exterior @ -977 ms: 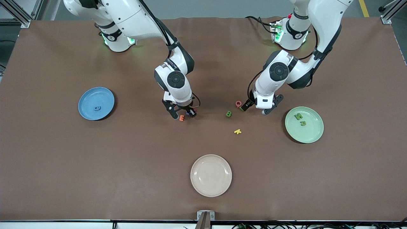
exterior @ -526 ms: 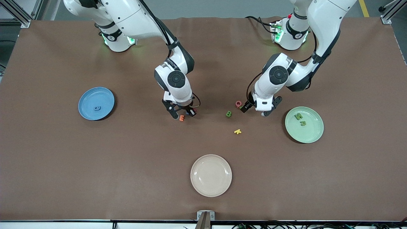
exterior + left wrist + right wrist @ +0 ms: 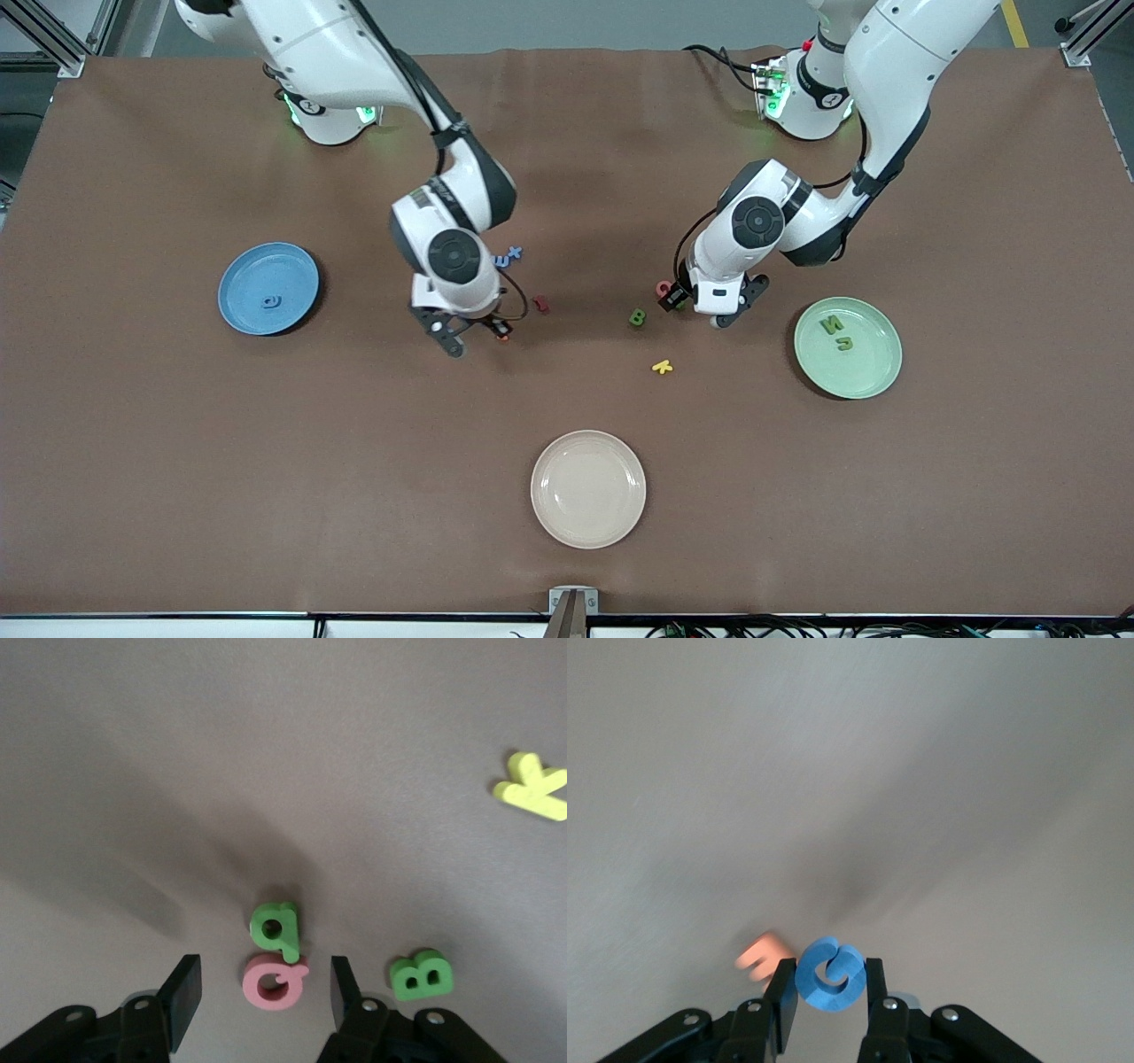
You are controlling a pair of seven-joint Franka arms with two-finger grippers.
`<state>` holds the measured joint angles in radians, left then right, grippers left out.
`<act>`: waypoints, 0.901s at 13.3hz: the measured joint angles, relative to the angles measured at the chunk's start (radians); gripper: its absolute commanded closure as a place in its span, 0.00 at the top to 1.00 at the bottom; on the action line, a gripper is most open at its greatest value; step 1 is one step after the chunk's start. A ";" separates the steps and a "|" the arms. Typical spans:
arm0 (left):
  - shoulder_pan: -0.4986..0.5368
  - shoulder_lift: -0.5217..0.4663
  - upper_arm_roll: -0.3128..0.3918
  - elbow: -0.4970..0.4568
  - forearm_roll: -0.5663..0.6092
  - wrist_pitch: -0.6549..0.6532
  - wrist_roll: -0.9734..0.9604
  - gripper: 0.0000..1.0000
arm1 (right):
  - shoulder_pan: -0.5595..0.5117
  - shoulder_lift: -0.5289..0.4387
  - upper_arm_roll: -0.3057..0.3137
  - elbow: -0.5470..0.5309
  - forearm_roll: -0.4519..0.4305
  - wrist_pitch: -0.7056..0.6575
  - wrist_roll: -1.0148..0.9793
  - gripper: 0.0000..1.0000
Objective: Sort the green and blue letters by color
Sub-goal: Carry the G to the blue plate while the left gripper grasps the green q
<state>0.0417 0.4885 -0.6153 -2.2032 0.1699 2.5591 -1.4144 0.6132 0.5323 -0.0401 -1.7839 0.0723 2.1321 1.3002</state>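
Right gripper [image 3: 824, 1003] is clamped on a round blue letter [image 3: 829, 974], lifted over mid-table; the pinch is only on the rim, so it could rotate or drop on the way to the blue plate [image 3: 239, 306] near the right arm's end, which carries one blue letter [image 3: 270, 301]. An orange letter [image 3: 764, 957] lies just below the grip; more blue letters [image 3: 508, 257] sit mid-table.

Left gripper [image 3: 260, 997] has its jaws apart, low over the table, straddling a pink letter [image 3: 275, 981] that touches a green q [image 3: 276, 927]. Risk: closing here grabs the pink one, or both, since they touch. A green B [image 3: 423, 974] is just beside one finger and could get nudged. The green plate [image 3: 877, 381] near the left arm's end holds two green letters [image 3: 836, 332]. Yellow K [image 3: 534, 787] is not wanted.
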 measured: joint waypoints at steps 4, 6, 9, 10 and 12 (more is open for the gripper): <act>0.000 0.028 0.004 0.010 0.024 0.001 0.000 0.55 | -0.191 -0.193 -0.006 -0.154 -0.003 -0.114 -0.441 0.00; 0.000 0.036 0.006 0.022 0.025 0.001 0.000 0.55 | -0.269 -0.280 -0.008 -0.267 -0.035 -0.101 -0.600 0.00; 0.000 0.051 0.018 0.041 0.029 0.001 0.000 0.55 | -0.379 -0.361 -0.007 -0.399 -0.072 -0.028 -0.809 0.00; 0.000 0.058 0.021 0.044 0.038 0.001 0.000 0.55 | -0.418 -0.377 -0.007 -0.440 -0.074 0.007 -0.883 0.00; 0.000 0.073 0.023 0.046 0.048 0.001 -0.013 0.55 | -0.512 -0.395 -0.007 -0.525 -0.075 0.100 -1.045 0.00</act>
<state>0.0417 0.5616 -0.5923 -2.1568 0.2176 2.5603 -1.4277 0.1010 0.1376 -0.0473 -2.3088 -0.0027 2.2326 0.2555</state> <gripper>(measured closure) 0.445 0.643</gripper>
